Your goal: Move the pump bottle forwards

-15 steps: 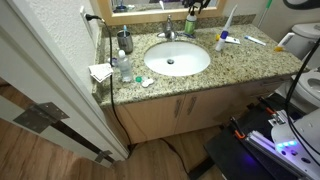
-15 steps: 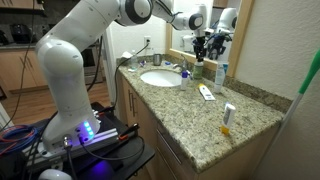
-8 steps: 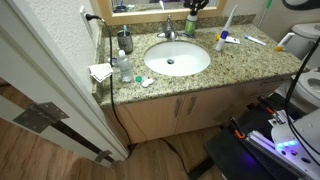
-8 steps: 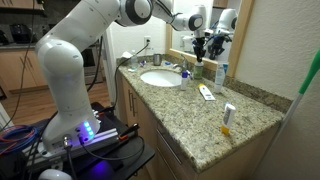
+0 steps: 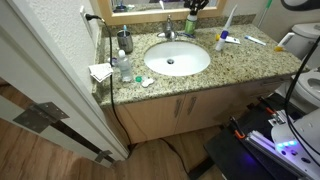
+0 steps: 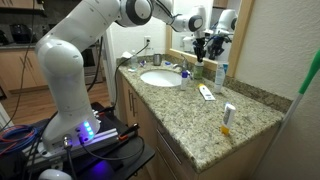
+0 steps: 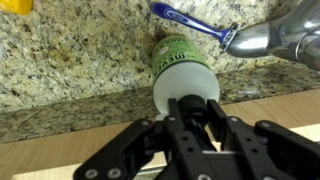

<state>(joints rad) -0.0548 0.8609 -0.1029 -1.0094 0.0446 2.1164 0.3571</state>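
At the back of the granite counter (image 5: 245,62), just beside the chrome faucet (image 5: 168,32) and behind the sink (image 5: 177,59), the pump bottle (image 5: 190,25) stands upright, slim and green with a black pump head. My gripper (image 5: 194,7) hangs directly over it, pointing down at its top in both exterior views (image 6: 203,52). In the wrist view I look down along the bottle (image 7: 180,62): the green body runs away from me toward the granite, and the black top sits right at my gripper (image 7: 197,106). My two dark fingers (image 7: 180,112) are drawn close together with only a narrow slot between them, and black plastic shows through that slot. I cannot tell whether the pads are pressing on the pump head or only flanking it. A blue razor (image 7: 188,20) lies on the granite near the far end of the bottle, its head toward the faucet (image 7: 280,38). Further along the counter, a dark grey cup (image 5: 124,42) and a clear plastic bottle (image 5: 122,68) stand well apart from me, on the other side of the sink.
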